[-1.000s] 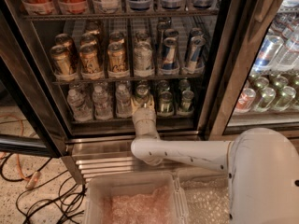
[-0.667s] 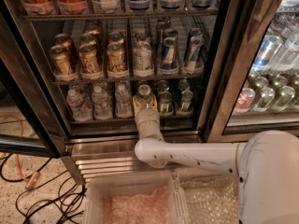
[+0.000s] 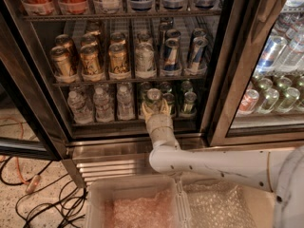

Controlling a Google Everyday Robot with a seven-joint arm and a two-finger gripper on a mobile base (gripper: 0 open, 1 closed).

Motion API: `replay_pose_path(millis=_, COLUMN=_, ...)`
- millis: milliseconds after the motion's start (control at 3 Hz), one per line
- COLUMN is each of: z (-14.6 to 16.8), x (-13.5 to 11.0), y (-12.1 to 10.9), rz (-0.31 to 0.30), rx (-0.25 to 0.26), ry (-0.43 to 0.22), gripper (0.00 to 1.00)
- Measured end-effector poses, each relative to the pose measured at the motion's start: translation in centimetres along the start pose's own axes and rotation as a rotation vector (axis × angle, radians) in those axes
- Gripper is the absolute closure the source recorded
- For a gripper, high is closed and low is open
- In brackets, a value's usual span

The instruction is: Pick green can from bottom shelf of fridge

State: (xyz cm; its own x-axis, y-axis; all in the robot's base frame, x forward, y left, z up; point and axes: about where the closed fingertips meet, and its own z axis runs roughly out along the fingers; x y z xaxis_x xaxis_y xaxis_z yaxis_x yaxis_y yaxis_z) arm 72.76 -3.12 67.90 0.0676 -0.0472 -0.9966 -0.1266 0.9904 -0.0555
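1. Gripper position: the gripper (image 3: 154,108) is inside the fridge (image 3: 222,75), at the front edge of the bottom shelf (image 3: 107,123), slightly right of the shelf's centre. The white arm (image 3: 213,164) comes in from the near right, bends over the ribbed base grille (image 3: 111,167) and rises to the shelf.

2. Jaw state: the two pale fingers (image 3: 145,110) stand on either side of the green can (image 3: 153,97) and press against its lower body. The jaws are clamped on it.

3. Target position: the green can is held upright just above the bottom shelf, in front of the row, with its silver lid showing above the fingers.

4. Adjacent items:
- Right: more green cans (image 3: 189,101), just beside the held one.
- Left: clear water bottles (image 3: 100,103), near the left finger.
- Above: a wire rack with gold-brown cans (image 3: 90,60) and slim blue-silver cans (image 3: 171,56), close over the can top.

5. Surroundings: a dark door post stands right of the shelf. A second cooler (image 3: 273,94) lies beyond it. A white bin (image 3: 97,194) sits below the arm, and cables (image 3: 28,184) lie on the floor at near left.
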Motion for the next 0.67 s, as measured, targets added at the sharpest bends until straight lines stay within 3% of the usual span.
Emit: replay_pose_path(millis=667, z=-4.1, x=-2.9, y=-0.7, rz=0.031, rx=-0.067, ry=0.028, gripper=1.0)
